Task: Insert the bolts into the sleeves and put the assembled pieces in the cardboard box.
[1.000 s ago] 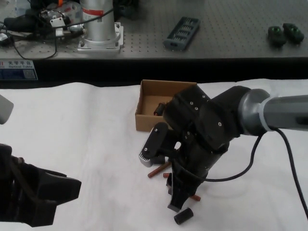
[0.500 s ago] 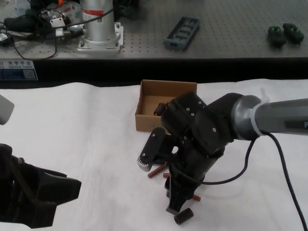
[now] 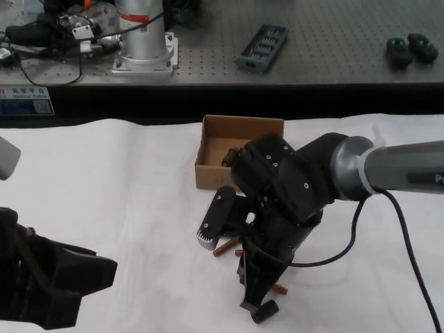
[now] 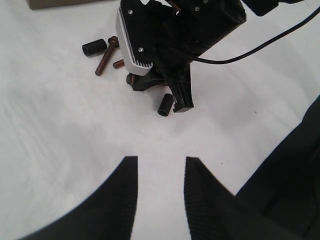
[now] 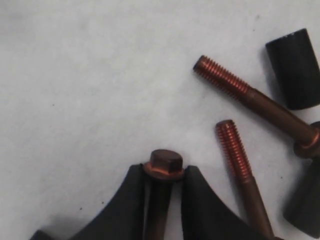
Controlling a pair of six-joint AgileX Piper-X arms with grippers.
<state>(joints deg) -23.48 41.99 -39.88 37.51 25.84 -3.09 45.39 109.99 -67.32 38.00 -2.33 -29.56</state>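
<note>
My right gripper (image 5: pixel 161 175) is down on the white cloth, shut on a copper bolt (image 5: pixel 163 164) whose hex head sticks out past the fingertips. Two more bolts (image 5: pixel 250 97) (image 5: pixel 239 160) and a black sleeve (image 5: pixel 295 67) lie just beside it. In the high view the right gripper (image 3: pixel 253 300) stands in front of the cardboard box (image 3: pixel 239 126), with a sleeve (image 3: pixel 265 312) at its fingertip and a bolt (image 3: pixel 225 248) to its left. My left gripper (image 4: pixel 160 165) is open and holds nothing, a short way from this pile, low at the front left (image 3: pixel 55 284).
The left wrist view has another sleeve (image 4: pixel 94 47) and bolt (image 4: pixel 106 56) lying near the box edge (image 4: pixel 50 4). A dark perforated bench with a metal post (image 3: pixel 142 35), cables and a black tray (image 3: pixel 262 45) runs behind the cloth. Bare cloth spreads left of the box.
The right arm has sunk lower and shifted slightly left over the bolts. The left arm has stayed put.
</note>
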